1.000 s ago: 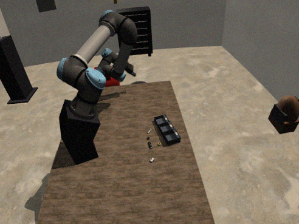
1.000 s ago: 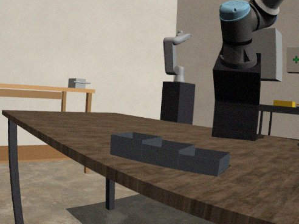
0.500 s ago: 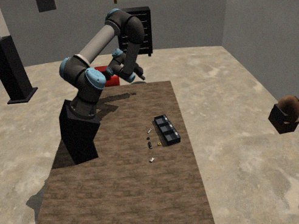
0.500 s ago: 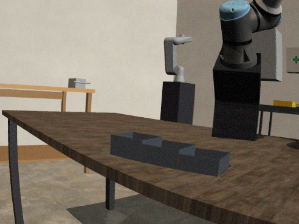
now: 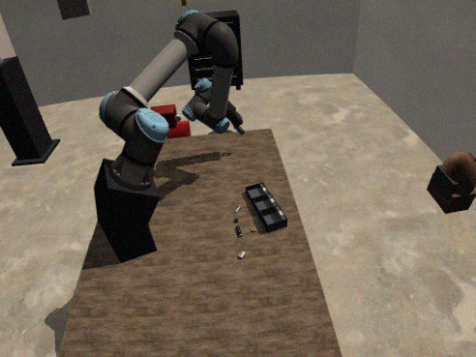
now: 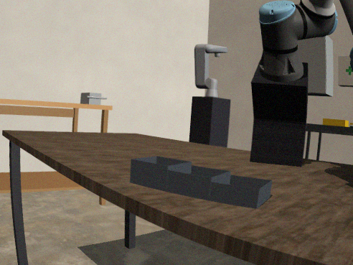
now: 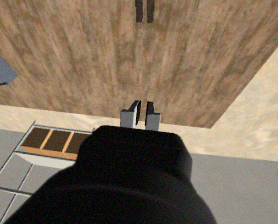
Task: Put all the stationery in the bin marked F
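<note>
Hovering over the table's far end, the gripper (image 5: 240, 131) has its fingers nearly together, gripping nothing.
Small items (image 5: 239, 231) lie beside the three-compartment bin row (image 5: 266, 207), close to it, toward the table's middle.

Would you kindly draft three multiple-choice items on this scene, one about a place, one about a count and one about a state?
1. Where is the gripper?
A. Inside a bin
B. Above the table's far edge, away from the bins
C. Under the table

2. How many compartments does the row of bins have?
A. Two
B. Three
C. Five

3. How do the gripper's fingers stand?
A. Nearly together, nothing between them
B. Clamped on a pen
C. Spread fully wide

Key: 1 B, the top view shows it over the far end of the table. 2 B, two dividers make three compartments. 3 A, the wrist view shows a narrow bare gap.
</note>
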Controlling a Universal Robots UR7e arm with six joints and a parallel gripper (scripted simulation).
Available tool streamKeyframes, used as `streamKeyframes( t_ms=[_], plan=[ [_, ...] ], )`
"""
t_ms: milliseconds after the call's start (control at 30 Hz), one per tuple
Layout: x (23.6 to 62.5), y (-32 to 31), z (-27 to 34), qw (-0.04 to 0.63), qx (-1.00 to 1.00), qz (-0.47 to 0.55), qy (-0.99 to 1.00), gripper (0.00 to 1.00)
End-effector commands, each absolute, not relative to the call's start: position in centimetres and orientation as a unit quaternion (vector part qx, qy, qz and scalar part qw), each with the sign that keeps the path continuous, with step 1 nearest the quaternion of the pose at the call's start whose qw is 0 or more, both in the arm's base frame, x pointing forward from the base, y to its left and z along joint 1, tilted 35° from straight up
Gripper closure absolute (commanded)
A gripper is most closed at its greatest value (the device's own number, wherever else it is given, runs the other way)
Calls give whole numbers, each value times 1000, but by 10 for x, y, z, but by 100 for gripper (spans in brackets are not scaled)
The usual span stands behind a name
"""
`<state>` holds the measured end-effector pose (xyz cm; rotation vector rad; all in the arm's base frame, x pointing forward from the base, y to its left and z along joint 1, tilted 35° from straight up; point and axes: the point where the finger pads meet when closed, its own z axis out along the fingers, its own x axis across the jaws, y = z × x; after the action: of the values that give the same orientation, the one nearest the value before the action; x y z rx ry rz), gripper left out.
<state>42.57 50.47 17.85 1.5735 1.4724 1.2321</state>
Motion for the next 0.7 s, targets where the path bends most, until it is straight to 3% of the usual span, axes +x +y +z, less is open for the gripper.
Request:
streamKeyframes(
  t_ms=[0,667],
  plan=[
    [439,491,181,331,599,446,577,69],
    [497,393,186,346,601,365,621,69]
  ],
)
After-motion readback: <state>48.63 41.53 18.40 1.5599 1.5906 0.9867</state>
